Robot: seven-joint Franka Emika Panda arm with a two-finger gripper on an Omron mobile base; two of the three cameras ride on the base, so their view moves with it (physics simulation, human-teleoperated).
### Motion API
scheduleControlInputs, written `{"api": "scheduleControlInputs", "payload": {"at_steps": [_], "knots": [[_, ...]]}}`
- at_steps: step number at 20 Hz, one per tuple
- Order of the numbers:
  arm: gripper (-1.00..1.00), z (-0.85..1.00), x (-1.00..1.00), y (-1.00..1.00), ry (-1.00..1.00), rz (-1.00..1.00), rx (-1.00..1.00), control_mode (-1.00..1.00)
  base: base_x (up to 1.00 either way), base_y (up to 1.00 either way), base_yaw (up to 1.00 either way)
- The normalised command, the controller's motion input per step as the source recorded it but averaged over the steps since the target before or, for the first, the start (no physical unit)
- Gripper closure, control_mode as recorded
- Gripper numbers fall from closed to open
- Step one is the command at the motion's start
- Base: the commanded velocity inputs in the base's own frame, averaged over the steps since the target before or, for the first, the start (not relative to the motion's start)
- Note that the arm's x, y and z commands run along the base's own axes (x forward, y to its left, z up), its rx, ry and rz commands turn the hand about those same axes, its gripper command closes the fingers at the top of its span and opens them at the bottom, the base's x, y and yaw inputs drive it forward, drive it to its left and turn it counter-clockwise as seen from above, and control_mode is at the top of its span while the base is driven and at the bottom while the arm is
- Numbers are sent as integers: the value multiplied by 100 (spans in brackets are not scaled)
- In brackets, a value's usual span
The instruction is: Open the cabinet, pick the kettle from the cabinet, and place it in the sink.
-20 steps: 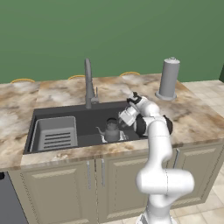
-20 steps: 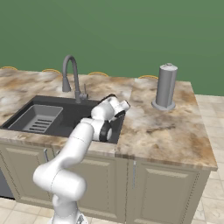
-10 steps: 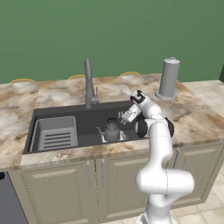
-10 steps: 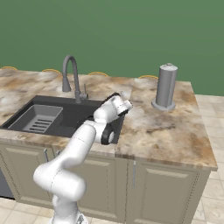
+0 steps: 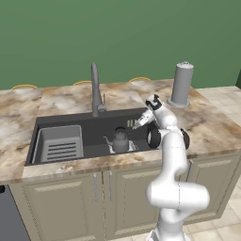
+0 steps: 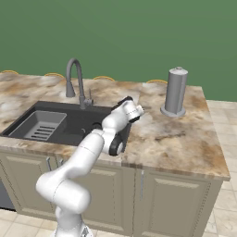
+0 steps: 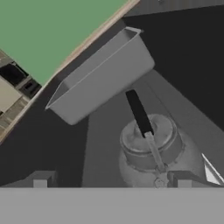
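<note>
One risk only: wide-open, empty end effector [image 7: 112, 179] hangs close above the squat dark grey metal kettle [image 5: 120, 140] standing in the dark charcoal sink [image 5: 61, 121]; a careless retreat might clip its handle.

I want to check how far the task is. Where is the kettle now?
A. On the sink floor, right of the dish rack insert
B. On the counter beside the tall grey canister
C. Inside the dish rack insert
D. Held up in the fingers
A: the kettle stands upright on the sink floor, right of the dish rack insert; the gripper is open above it.
</note>
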Motion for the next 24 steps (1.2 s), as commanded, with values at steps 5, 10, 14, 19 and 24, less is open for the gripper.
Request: {"api": "scheduleControlInputs", "payload": {"at_steps": [5, 10, 14, 19, 24], "knots": [[-100, 24, -11, -9, 3, -23, -17, -100, 0, 0, 0], [-100, 21, -18, -9, 0, -23, -25, -100, 0, 0, 0], [-100, 20, -24, -8, 0, -25, -26, -100, 0, 0, 0], [-100, 17, -34, -10, -6, -25, -25, -100, 0, 0, 0], [-100, 18, -40, -10, -18, -26, -20, -100, 0, 0, 0]]}}
